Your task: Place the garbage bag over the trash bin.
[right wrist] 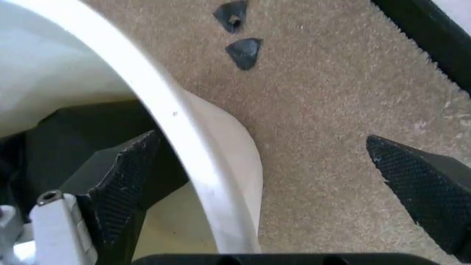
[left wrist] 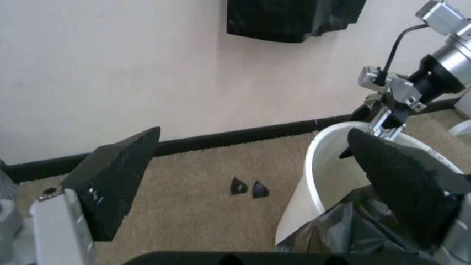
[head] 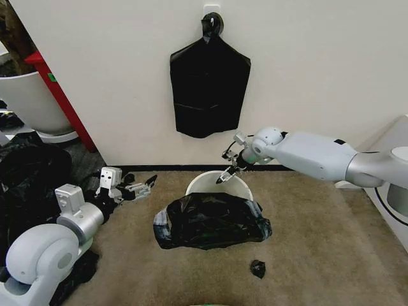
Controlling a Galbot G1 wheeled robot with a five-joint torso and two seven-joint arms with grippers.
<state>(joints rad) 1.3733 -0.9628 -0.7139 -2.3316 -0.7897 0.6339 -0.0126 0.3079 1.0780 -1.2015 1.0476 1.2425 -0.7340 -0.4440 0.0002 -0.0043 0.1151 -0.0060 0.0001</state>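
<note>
No text, label, brand, number or sign could be read anywhere in the three views. The red frame (head: 60, 102) at about ten o'clock in the head view carried a small green patch, but nothing on it was legible.

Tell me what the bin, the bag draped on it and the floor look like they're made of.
The trash bin looks like smooth cream-white moulded plastic, with a thin rolled rim. The garbage bag seems to be thin glossy black plastic film: it crumples and catches highlights. The floor looks like short-pile beige carpet, from its nubby texture.
</note>
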